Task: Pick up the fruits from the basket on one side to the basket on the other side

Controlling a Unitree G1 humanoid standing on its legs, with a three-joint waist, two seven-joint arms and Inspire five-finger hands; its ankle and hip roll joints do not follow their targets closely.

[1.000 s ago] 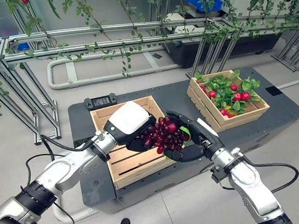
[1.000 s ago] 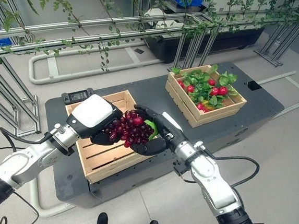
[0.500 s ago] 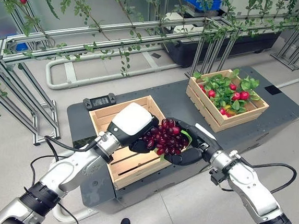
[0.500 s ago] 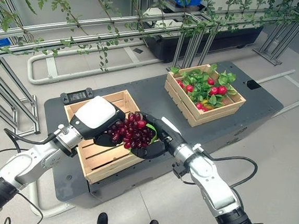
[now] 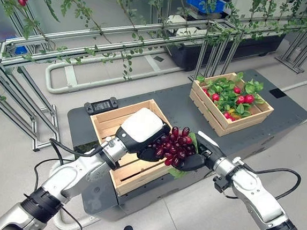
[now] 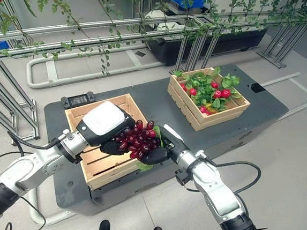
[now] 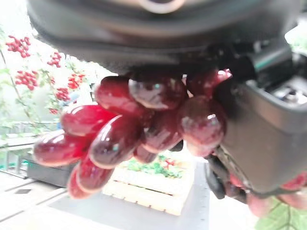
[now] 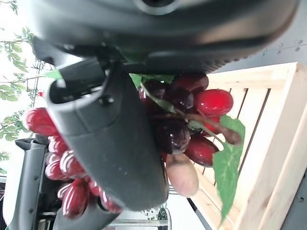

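Observation:
A bunch of dark red grapes (image 5: 173, 145) with a green leaf hangs above the right rim of the near wooden crate (image 5: 105, 126). My left hand (image 5: 140, 129), white-covered on its back, lies over the bunch with its fingers curled round it. My right hand (image 5: 192, 162) cups the bunch from below and from the right, thumb pressed against the grapes (image 8: 192, 108). The grapes (image 7: 120, 134) also show under the left hand in its wrist view. A second crate (image 5: 211, 113) at the far right holds red fruits (image 5: 236, 95) among green leaves.
Both crates stand on a dark platform (image 5: 176, 103). A small black device (image 5: 101, 105) lies behind the near crate. Metal frames with trailing vines (image 5: 95, 40) cross the back and left. A white tube rail (image 5: 70, 78) lies on the floor behind.
The right hand has sunk a little with the bunch toward the near crate's right rim. The left hand has slid slightly right over the grapes, and the right hand now sits lower beneath them.

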